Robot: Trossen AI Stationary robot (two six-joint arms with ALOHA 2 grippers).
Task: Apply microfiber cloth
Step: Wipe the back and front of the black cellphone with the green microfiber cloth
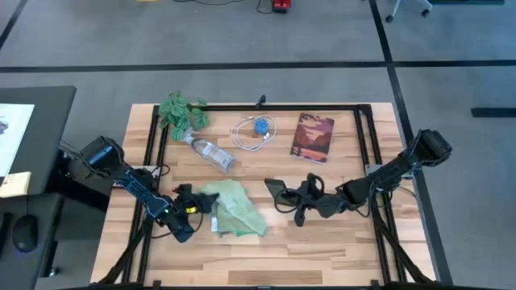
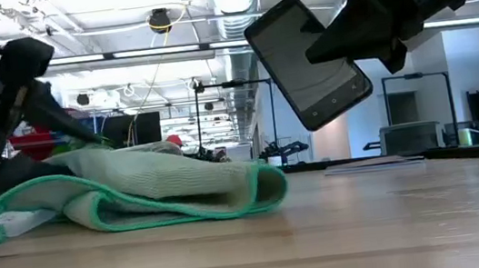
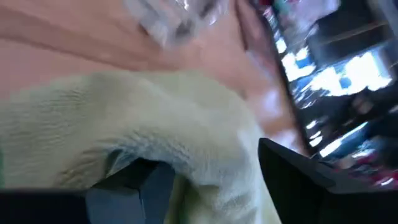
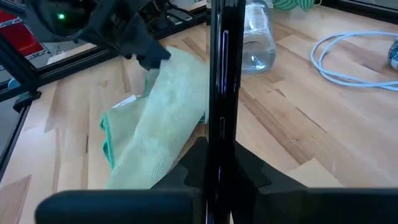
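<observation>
Microfiber cloth hides left gripper pinching it; right gripper clamps phone aloft

Tabletop: pale wood planks, framed by black rails.
Plant: dark green, leafy, at the far left part of the tabletop.
Plastic bottle: clear, lying on its side just beside the plant.
Cable: white, coiled in a loop, with a small blue object inside it.
Book: reddish cover, flat, to the right of the cable.
Phone: black, dark screen, raised and tilted above the tabletop.
</observation>
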